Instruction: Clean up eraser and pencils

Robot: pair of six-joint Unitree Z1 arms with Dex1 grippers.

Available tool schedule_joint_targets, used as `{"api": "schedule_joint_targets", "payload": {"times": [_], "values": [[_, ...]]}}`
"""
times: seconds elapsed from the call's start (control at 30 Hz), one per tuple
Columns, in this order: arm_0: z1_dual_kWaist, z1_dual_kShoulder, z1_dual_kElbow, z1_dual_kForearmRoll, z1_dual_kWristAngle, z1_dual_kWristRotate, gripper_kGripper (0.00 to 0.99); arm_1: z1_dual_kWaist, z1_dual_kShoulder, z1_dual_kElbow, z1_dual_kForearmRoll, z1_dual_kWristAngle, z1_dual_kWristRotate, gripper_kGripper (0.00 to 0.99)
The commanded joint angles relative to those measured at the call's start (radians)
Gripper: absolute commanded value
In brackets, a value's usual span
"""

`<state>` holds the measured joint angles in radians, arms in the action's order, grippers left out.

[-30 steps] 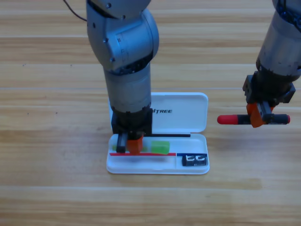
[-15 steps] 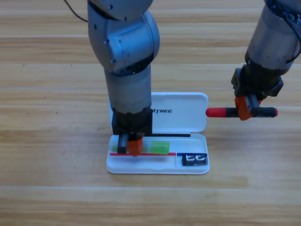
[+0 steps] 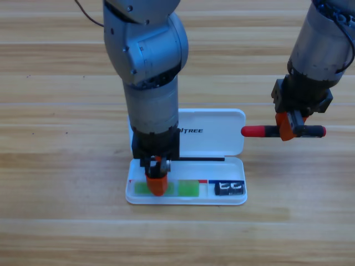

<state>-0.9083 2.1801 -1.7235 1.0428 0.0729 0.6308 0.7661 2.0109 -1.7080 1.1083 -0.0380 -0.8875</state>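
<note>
The green pencil (image 3: 188, 188) lies flat along the long front compartment of the white case (image 3: 222, 124), its brighter green end showing to the right of the left gripper (image 3: 156, 184) and a paler stretch showing to the gripper's left, so the stick seems to sit where it belongs, lengthwise in the tray. The left gripper points straight down into that compartment, directly over the middle of the pencil; its orange jaws have opened and let go of the pencil, and a stick resting level in the tray suggests the placing step is near done. In the small compartment at the case's right end sits the eraser (image 3: 229, 189), face up and snug, a slot sized for a short block and not for a long stick. The case's lid stands open behind the tray, leaving both compartments reachable from above. To the right of the case, just off the lid's edge and above the table (image 3: 55, 166), the right gripper (image 3: 290, 131) is closed across the middle of the red-capped pencil (image 3: 254, 131), holding it level with its red cap toward the case; held at mid-length it stays balanced, and the waiting spot likely keeps it clear until the left arm frees the tray.
</note>
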Motion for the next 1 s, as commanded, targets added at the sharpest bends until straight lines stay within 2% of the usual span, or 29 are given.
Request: {"api": "schedule_joint_targets", "payload": {"times": [0.03, 0.13, 0.3, 0.43, 0.57, 0.67, 0.77, 1.0], "values": [[-0.023, 0.024, 0.004, 0.013, 0.005, -0.011, 0.990, 0.068, 0.112, -0.045, 0.028, 0.017, 0.028, 0.000], [-0.023, -0.025, 0.002, 0.028, 0.004, -0.013, 0.990, 0.093, 0.155, -0.094, 0.036, 0.017, 0.041, 0.000], [0.005, -0.204, -0.021, 0.108, -0.008, -0.011, 0.990, 0.131, 0.227, -0.185, 0.067, 0.015, 0.062, 0.000], [0.092, -0.372, -0.016, 0.146, -0.012, -0.002, 0.990, 0.151, 0.279, -0.252, 0.082, 0.012, 0.075, 0.000], [0.241, -0.500, 0.018, 0.151, -0.039, 0.013, 0.990, 0.170, 0.342, -0.345, 0.114, 0.010, 0.085, 0.000], [0.341, -0.548, 0.033, 0.149, -0.045, 0.047, 0.990, 0.180, 0.376, -0.397, 0.125, 0.009, 0.093, 0.000], [0.401, -0.563, 0.056, 0.137, -0.053, 0.063, 0.990, 0.188, 0.402, -0.437, 0.136, 0.007, 0.098, 0.000], [0.422, -0.572, 0.145, 0.102, -0.067, 0.067, 0.990, 0.194, 0.450, -0.493, 0.146, 0.003, 0.104, 0.000]]}}
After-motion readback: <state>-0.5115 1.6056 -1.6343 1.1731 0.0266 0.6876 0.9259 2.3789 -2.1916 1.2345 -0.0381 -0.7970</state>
